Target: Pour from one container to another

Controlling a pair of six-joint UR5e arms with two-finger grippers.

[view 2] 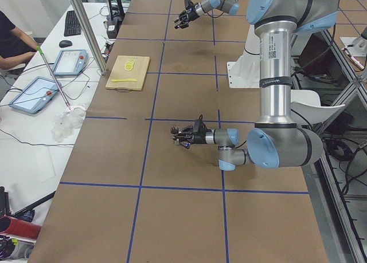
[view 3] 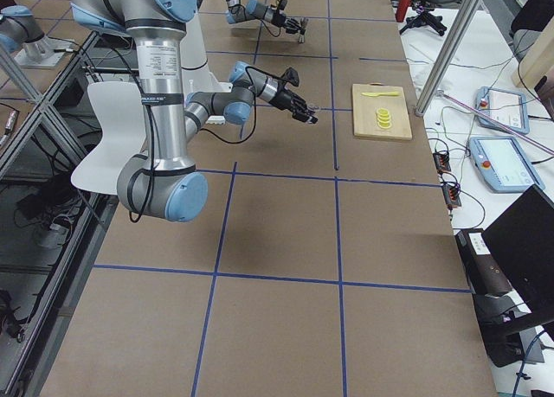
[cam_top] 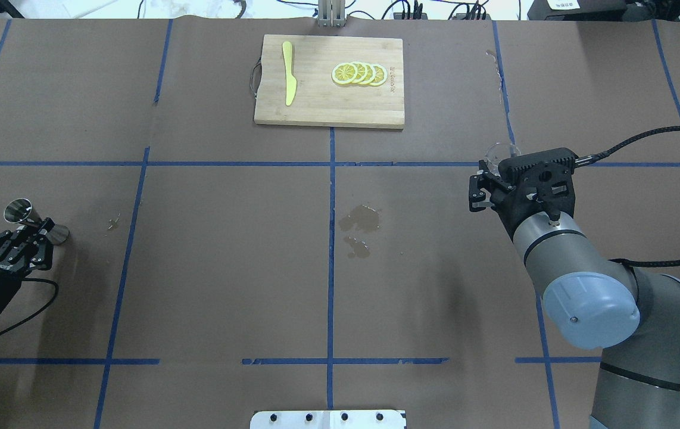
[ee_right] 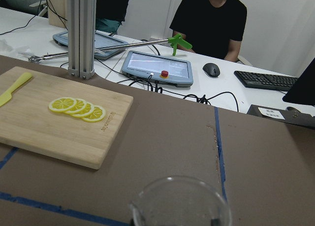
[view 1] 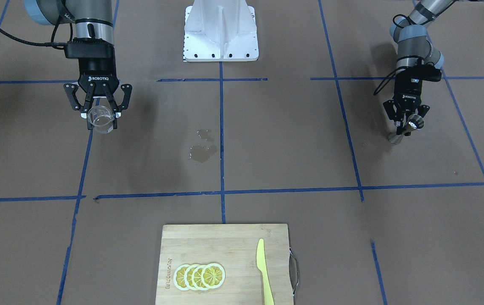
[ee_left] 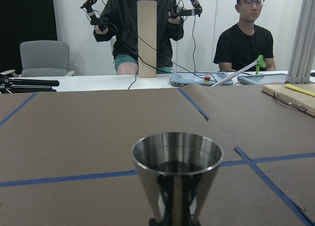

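The right gripper is pinching the glass measuring cup between its 2 fingers, above the table. Well apart, the left gripper is opening to let go of the steel jigger at its waist.

My jigger is silvery, my measuring cup clear; the brown bench carries blue tape lines in a grid.

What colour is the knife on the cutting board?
The knife is yellow-green; it shows best in the overhead view.
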